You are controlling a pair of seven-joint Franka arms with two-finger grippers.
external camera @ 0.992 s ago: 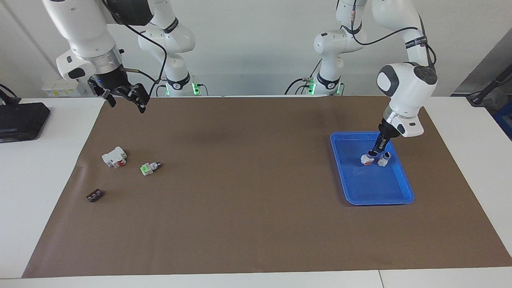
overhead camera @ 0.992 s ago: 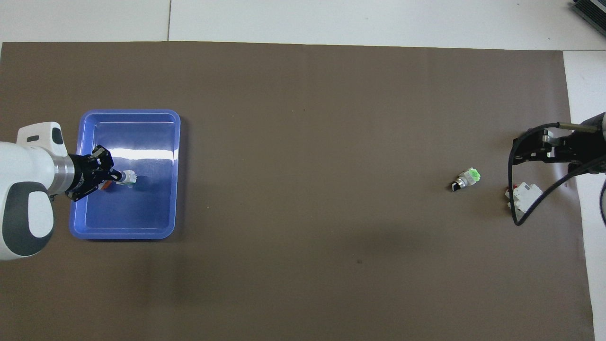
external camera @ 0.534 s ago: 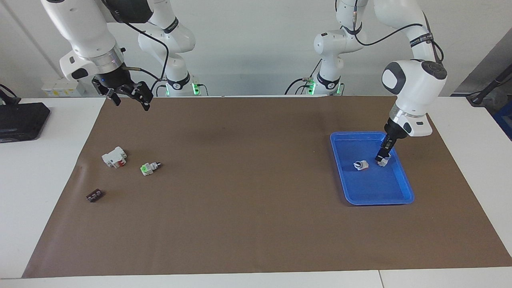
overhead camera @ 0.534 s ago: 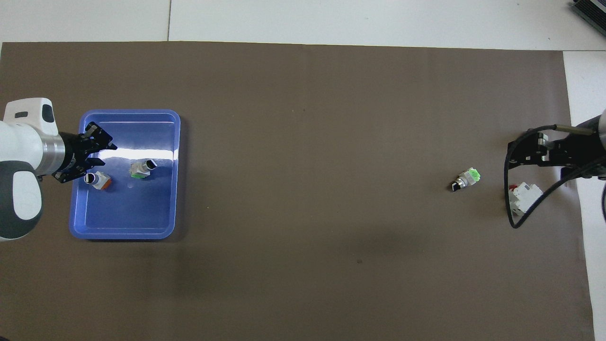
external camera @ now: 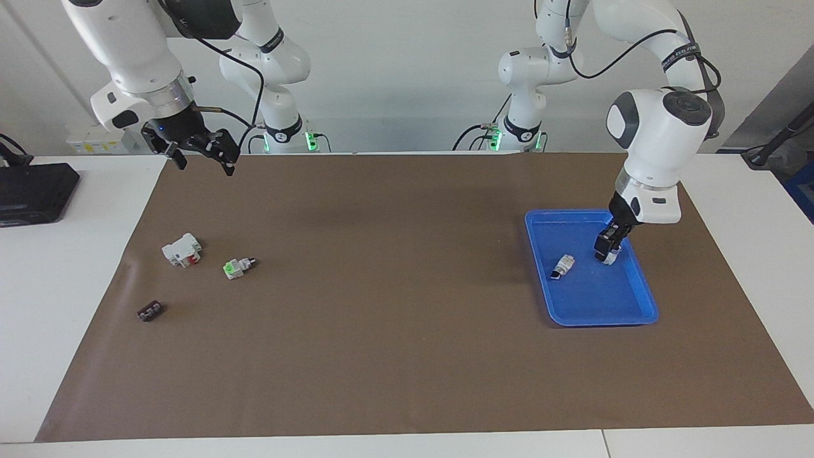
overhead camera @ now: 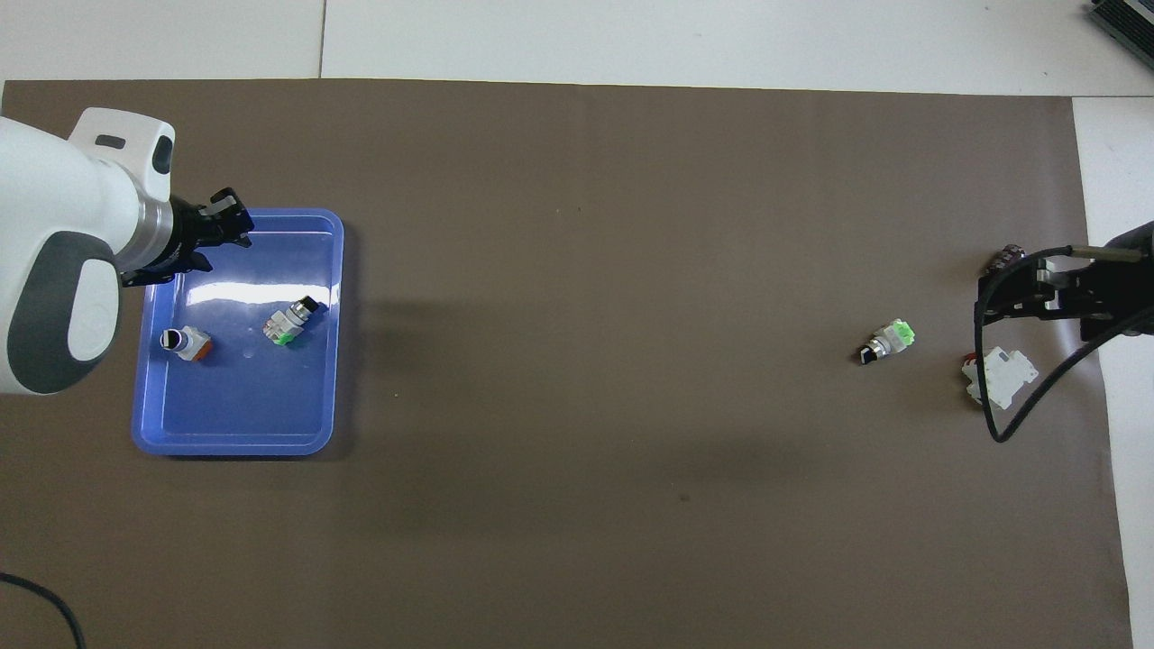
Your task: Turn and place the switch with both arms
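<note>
A switch (external camera: 562, 266) with a green block and a black-and-silver end lies on its side in the blue tray (external camera: 642, 312); it also shows in the overhead view (overhead camera: 290, 322). A second switch (overhead camera: 187, 342) with an orange base stands beside it in the tray (overhead camera: 234, 437). A third, green switch (external camera: 236, 267) lies on the brown mat toward the right arm's end (overhead camera: 888, 341). My left gripper (external camera: 605, 249) is open and empty, raised over the tray (overhead camera: 231, 222). My right gripper (external camera: 202, 159) is open and empty, up over the mat's edge (overhead camera: 992, 290).
A white-and-red block (external camera: 182, 249) and a tiny black strip (external camera: 150, 311) lie on the mat near the third switch. The right gripper's cable hangs over the block (overhead camera: 999, 377) in the overhead view. A black device (external camera: 32, 191) sits on the white table.
My left gripper has let go of the green switch in the tray and lifted away; the switch has tipped onto its side. The right gripper has shifted slightly.
</note>
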